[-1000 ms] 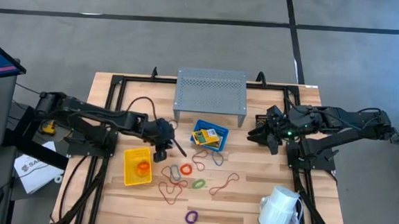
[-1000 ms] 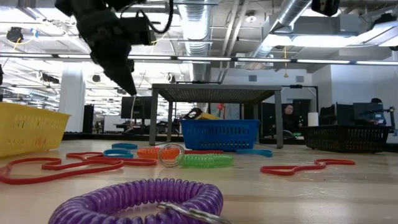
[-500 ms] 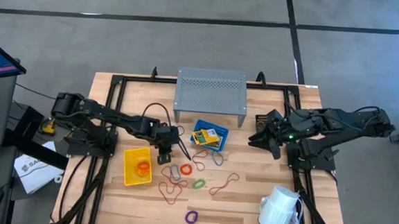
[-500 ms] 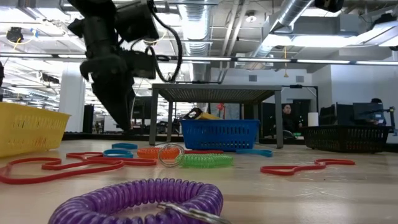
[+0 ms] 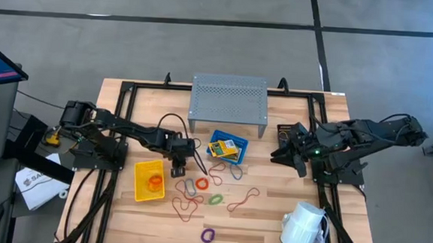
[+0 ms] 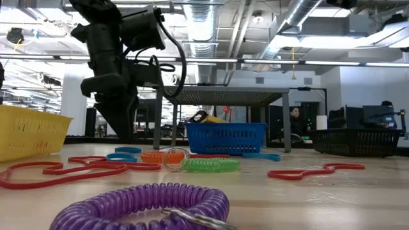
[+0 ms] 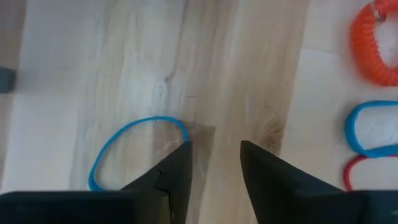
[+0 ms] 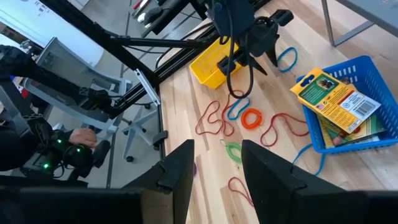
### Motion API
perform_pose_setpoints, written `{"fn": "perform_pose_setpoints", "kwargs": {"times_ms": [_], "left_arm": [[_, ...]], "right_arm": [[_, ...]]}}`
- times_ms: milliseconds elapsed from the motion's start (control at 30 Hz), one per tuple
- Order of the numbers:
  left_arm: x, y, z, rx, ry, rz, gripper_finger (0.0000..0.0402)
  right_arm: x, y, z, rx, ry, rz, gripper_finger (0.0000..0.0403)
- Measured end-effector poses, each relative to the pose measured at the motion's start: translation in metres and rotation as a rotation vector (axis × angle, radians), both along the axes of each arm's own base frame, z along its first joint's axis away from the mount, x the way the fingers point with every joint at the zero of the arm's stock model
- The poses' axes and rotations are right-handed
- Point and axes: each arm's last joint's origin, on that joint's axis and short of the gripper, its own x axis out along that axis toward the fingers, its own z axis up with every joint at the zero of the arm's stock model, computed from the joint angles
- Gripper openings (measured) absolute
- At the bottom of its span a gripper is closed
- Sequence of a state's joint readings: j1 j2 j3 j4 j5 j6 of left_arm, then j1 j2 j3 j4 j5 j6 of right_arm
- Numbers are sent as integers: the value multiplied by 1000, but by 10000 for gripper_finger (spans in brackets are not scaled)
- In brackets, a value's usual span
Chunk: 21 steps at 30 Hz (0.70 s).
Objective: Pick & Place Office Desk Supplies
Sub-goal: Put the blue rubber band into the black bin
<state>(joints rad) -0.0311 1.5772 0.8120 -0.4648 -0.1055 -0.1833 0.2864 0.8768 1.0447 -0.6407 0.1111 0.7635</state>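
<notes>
My left gripper (image 7: 214,149) is open and low over the bare wood, right of the yellow bin (image 5: 149,181). One fingertip (image 7: 185,149) covers the end of a thin blue loop (image 7: 134,146) that lies flat on the table. Only wood shows between the fingers. Orange (image 5: 201,183), green (image 5: 215,200), red (image 5: 243,200) and purple (image 5: 208,234) loops lie nearer the front. The blue bin (image 5: 226,148) holds yellow packets (image 8: 329,96). My right gripper (image 8: 216,155) hangs open and empty, high over the table's right side, near the black mesh bin (image 6: 358,142). My left gripper comes steeply from above, slanting in from the table's left. One fingertip stands over the blue loop's end (image 7: 180,129) and the other is on bare wood beside it. Whether the finger touches the loop I cannot tell, because the finger hides that spot.
A grey perforated riser (image 5: 229,100) stands at the far middle, behind the blue bin. A white mug (image 5: 303,226) lies at the near right. An orange loop sits inside the yellow bin. A black frame runs along the table's left and right sides.
My left gripper has come down from well above the table to just over the wood, and has gone a little toward the table's right, ending at the blue loop. The loops and bins lie as before.
</notes>
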Motion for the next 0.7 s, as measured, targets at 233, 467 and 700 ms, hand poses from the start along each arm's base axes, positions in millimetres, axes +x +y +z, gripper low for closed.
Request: {"fn": "perform_pose_setpoints", "kwargs": {"times_ms": [233, 467, 700], "left_arm": [[0, 5, 0, 41, -1, 29, 176], [-4, 14, -5, 25, 16, 59, 190], [-10, 15, -13, -7, 33, 60, 191]], "right_arm": [[0, 0, 0, -2, 0, 0, 131], [0, 0, 0, -2, 0, 0, 131], [0, 0, 0, -4, -1, 1, 131]]}}
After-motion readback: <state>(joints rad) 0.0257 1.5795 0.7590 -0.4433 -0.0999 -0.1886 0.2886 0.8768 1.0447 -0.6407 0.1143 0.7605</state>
